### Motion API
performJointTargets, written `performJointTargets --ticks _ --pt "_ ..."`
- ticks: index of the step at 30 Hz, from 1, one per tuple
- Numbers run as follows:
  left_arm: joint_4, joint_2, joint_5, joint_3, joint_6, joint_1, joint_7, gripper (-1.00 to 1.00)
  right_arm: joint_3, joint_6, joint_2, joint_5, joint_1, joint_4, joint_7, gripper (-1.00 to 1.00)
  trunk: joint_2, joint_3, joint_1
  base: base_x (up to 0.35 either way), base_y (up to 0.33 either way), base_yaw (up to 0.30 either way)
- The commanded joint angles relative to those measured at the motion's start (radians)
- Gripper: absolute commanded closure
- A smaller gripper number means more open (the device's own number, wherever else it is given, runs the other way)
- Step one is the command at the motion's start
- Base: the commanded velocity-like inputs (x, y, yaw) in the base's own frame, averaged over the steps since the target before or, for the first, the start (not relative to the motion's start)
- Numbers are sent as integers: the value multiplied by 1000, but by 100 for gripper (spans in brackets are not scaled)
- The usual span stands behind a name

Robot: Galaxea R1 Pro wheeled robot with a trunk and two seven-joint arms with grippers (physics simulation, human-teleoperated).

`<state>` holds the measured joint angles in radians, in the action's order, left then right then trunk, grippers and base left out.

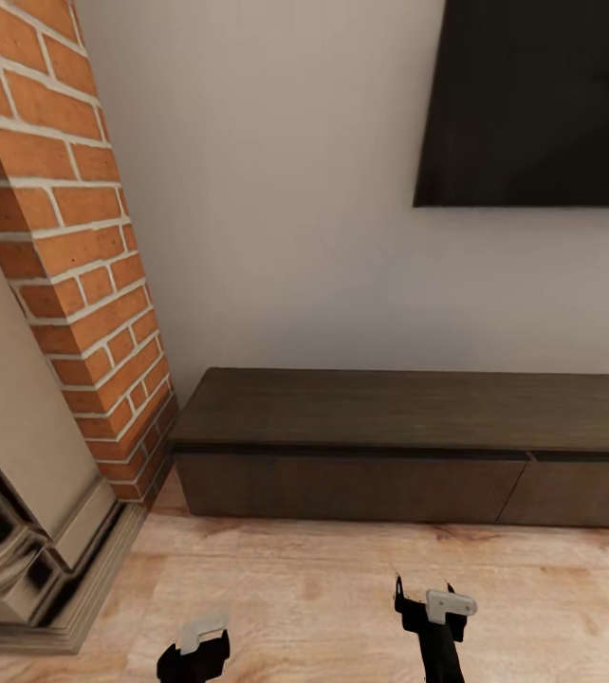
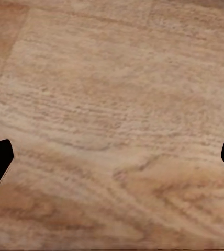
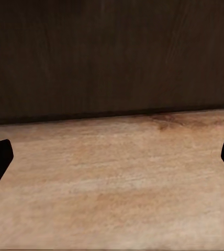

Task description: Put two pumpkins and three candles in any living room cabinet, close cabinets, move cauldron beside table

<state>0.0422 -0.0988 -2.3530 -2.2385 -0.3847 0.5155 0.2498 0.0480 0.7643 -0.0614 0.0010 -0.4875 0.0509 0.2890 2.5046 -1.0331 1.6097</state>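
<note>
The cabinet [image 1: 409, 413] is a long low dark-brown unit against the white wall, and its drawer fronts [image 1: 342, 486] sit flush and shut. My right gripper [image 1: 423, 590] hovers open over the wood floor a short way in front of it, with nothing between its fingers. In the right wrist view the cabinet front [image 3: 112, 57] faces the open right gripper [image 3: 112, 157]. My left gripper [image 1: 193, 655] is low at the near edge, and in the left wrist view the left gripper [image 2: 112, 157] stands open over bare floor. The pumpkins, candles, cauldron and table are out of view.
A carved stone fireplace [image 1: 20, 512] with a red brick chimney breast [image 1: 77, 247] juts out at the left, its plinth reaching onto the floor. A dark TV screen [image 1: 532, 104] hangs on the wall above the cabinet. Light wood floor [image 1: 323, 588] lies between me and the cabinet.
</note>
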Motion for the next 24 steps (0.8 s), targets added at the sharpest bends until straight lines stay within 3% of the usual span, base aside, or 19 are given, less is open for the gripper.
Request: performJointTargets --ticks 1,9,17,24 --pt "4 9 -3 -9 -7 -10 6 -100 6 7 6 0 0 -22 5 -100 0 3 -1 0 0 0" --pt "4 19 -3 -8 -1 -22 4 -100 7 11 16 0 0 -45 4 -100 -2 34 -4 -68 2 0" --pt "4 19 -3 27 0 -22 3 -100 7 9 29 1 0 -45 2 -100 -4 65 -8 -302 59 0" --pt "3 19 -3 33 0 -22 5 -100 9 11 45 5 0 -45 0 -100 -25 90 -21 -326 80 0"
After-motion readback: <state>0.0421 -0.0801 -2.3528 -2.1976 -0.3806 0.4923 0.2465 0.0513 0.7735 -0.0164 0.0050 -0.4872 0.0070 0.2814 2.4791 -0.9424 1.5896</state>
